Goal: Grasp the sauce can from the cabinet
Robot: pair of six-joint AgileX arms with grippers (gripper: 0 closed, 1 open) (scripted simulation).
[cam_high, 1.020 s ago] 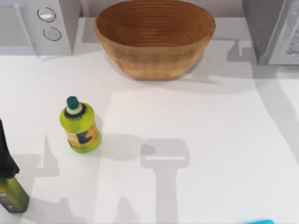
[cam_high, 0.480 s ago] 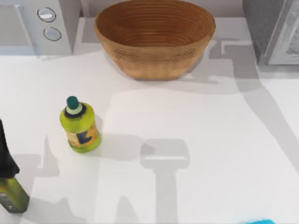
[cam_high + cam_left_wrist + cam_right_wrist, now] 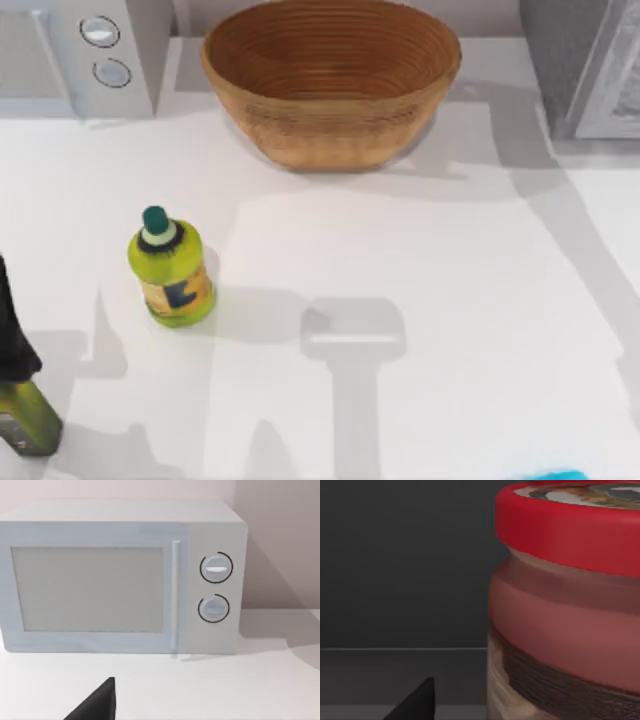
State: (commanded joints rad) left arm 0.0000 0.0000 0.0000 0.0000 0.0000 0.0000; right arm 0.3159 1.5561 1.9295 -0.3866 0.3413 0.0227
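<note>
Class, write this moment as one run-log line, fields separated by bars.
right gripper: close beside red-lidded jar in dark cabinet | left gripper: faces microwave | table: bottle, basket | grasp: not yet

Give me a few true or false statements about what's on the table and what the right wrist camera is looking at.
1. The yellow-green bottle stands upright on the table's left half. True.
2. The wicker basket holds a bottle. False: nothing lies inside it.
3. The right wrist view shows a red-lidded jar close up against a dark interior. True.
4. The microwave door hangs open. False: it is closed.
</note>
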